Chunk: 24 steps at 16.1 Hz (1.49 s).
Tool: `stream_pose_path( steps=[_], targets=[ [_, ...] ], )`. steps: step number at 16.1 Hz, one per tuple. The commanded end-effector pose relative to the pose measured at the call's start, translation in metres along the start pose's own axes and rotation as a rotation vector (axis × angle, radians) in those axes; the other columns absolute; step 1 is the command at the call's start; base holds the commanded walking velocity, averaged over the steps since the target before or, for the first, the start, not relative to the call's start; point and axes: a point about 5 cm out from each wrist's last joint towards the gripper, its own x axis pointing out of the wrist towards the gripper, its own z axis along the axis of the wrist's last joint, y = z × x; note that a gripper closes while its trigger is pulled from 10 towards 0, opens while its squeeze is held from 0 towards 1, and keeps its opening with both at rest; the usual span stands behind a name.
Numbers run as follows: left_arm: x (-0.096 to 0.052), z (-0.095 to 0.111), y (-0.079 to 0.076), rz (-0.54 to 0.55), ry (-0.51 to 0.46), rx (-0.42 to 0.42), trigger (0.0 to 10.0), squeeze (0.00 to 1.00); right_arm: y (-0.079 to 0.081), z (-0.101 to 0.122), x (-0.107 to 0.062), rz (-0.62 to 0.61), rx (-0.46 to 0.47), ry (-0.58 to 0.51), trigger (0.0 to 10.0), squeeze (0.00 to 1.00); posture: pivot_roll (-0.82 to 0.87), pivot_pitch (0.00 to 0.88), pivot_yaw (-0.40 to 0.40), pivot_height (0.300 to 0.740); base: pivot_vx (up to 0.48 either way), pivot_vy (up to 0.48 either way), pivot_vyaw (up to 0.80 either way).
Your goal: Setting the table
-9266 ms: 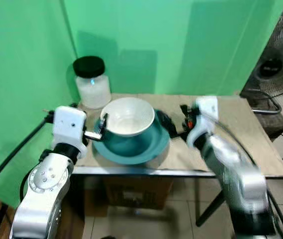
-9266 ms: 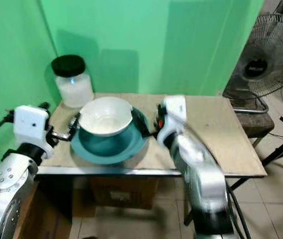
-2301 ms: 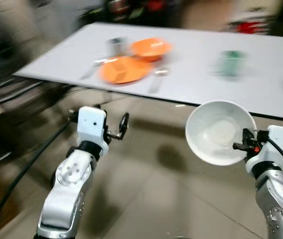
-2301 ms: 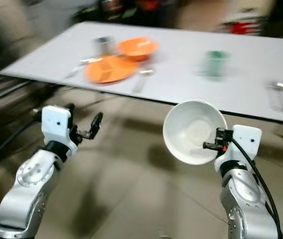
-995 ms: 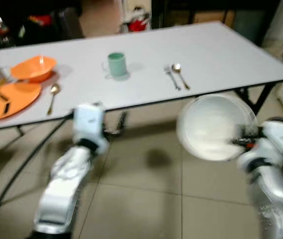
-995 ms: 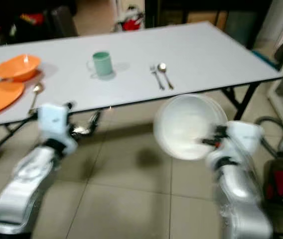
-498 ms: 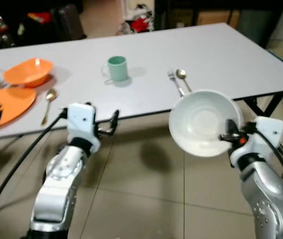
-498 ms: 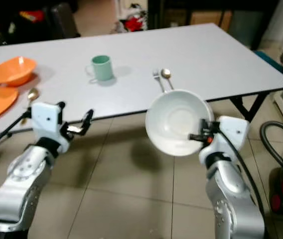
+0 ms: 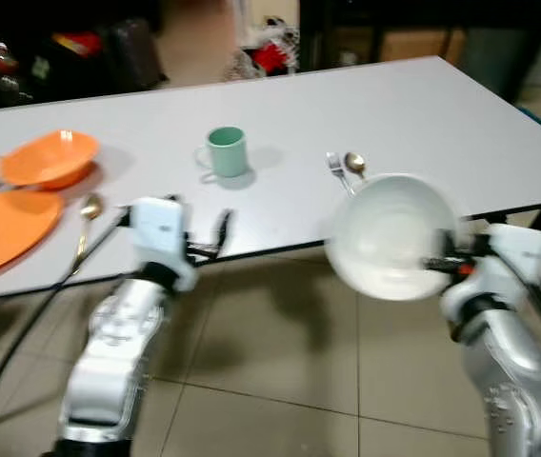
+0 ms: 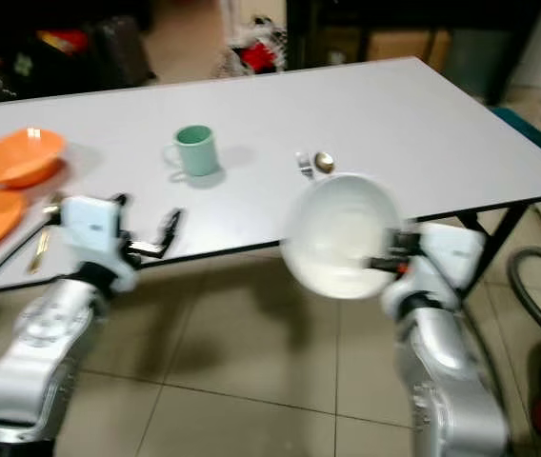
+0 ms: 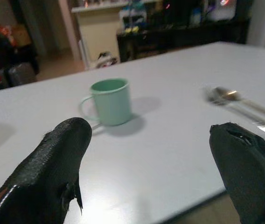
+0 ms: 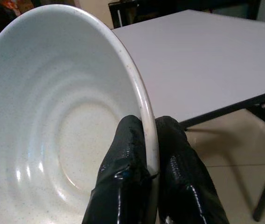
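Two arms reach toward the white table (image 9: 423,105). The right gripper (image 12: 147,164) still pinches the rim of the white bowl (image 9: 390,236), fingers closed on either side of it, and the bowl now overlaps the table's near edge just below the fork (image 9: 333,168) and spoon (image 9: 354,162), closer than half a second ago. The left gripper (image 11: 156,163) hangs with fingers spread, holding nothing, at the near edge facing the green mug (image 9: 225,152). An orange bowl (image 9: 50,156) and orange plate (image 9: 4,228) sit far left.
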Motion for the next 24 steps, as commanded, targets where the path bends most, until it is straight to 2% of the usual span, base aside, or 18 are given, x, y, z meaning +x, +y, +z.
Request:
stream_pose_path(
  steps=[1,10,16,20,22,24],
  targets=[
    [0.001,0.004,-0.006,-0.021,-0.017,-0.005,10.0,0.00,-0.006,0.009,-0.001,-0.025,-0.008,-0.045,10.0,0.00,-0.13,0.037,0.077,0.740,0.409,0.000,0.00],
    [-0.003,0.003,-0.003,-0.012,-0.013,-0.002,10.0,0.00,-0.002,0.015,0.001,0.000,0.006,-0.062,10.0,0.00,-0.13,0.038,0.073,0.740,0.408,0.000,0.00],
    [-0.009,0.001,-0.001,0.013,-0.016,-0.004,10.0,0.00,0.000,0.030,0.015,0.053,0.015,-0.098,10.0,0.00,-0.11,0.021,0.037,0.740,0.406,0.000,0.00],
    [-0.013,0.001,0.001,0.003,-0.022,0.006,10.0,0.00,0.000,0.043,0.036,0.095,0.043,-0.091,10.0,0.00,-0.10,0.011,0.013,0.740,0.097,0.000,0.00],
    [-0.018,0.006,0.004,-0.014,-0.045,0.029,10.0,0.00,0.003,0.055,0.066,0.139,0.079,-0.020,10.0,0.00,-0.07,0.007,-0.001,0.740,0.000,0.000,0.00],
    [-0.022,0.010,0.006,-0.048,-0.055,0.036,10.0,0.00,0.004,0.058,0.085,0.147,0.109,0.072,10.0,0.00,-0.06,0.005,-0.008,0.740,0.000,0.000,0.00]
  ],
)
